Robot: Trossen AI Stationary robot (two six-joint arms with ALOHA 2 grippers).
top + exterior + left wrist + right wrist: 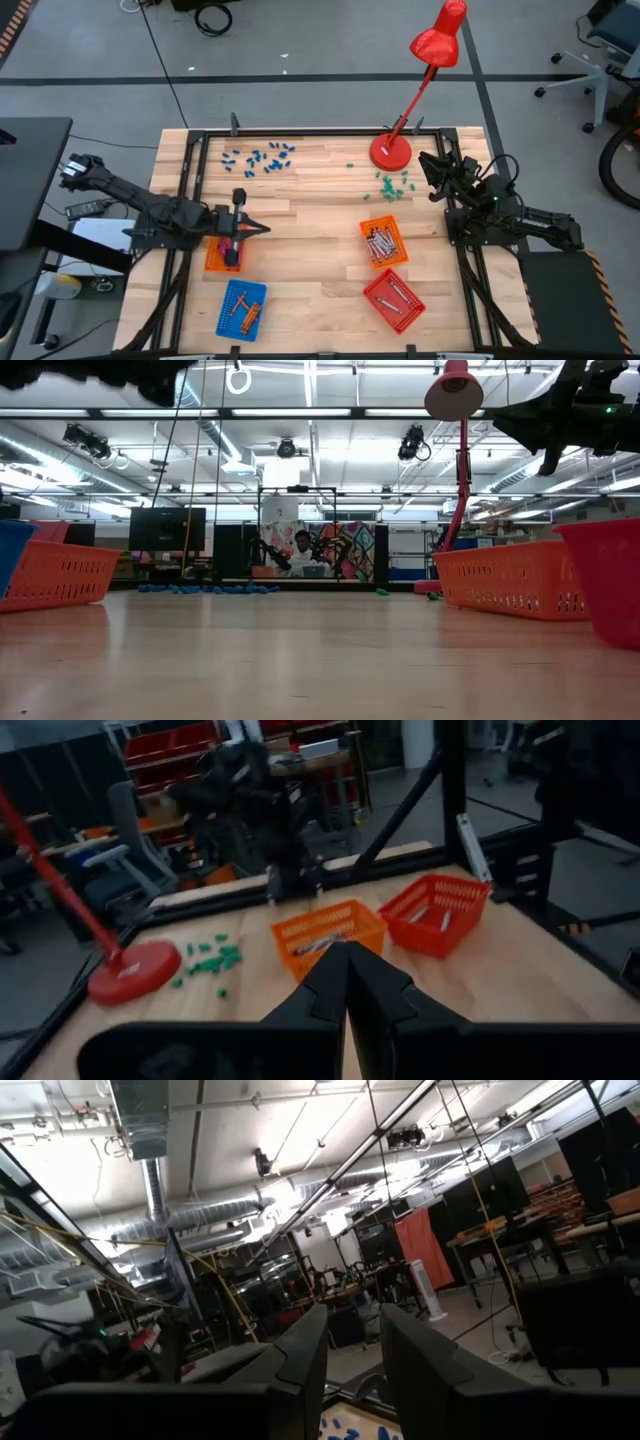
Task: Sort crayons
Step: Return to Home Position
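Crayons lie in several mesh baskets. Magenta ones (231, 248) are in the orange basket (213, 256) at the left, and orange ones (243, 308) in the blue basket (228, 318). Grey ones (380, 243) are in the orange basket (392, 228) at the right, and more (397, 296) in the red basket (380, 290). My left gripper (258, 228) hangs level above the left orange basket, pointing toward the table's right edge. It is shut with nothing between its fingers (347, 985). My right gripper (430, 165) is raised at the far right, open and empty (353, 1350), tilted up at the ceiling.
A red desk lamp (391, 150) stands at the far edge, its head leaning out beyond the table. Small green pieces (392, 183) lie beside its base and small blue pieces (260, 157) at the far left. A black frame (300, 132) rims the table. Bare wood lies in the middle.
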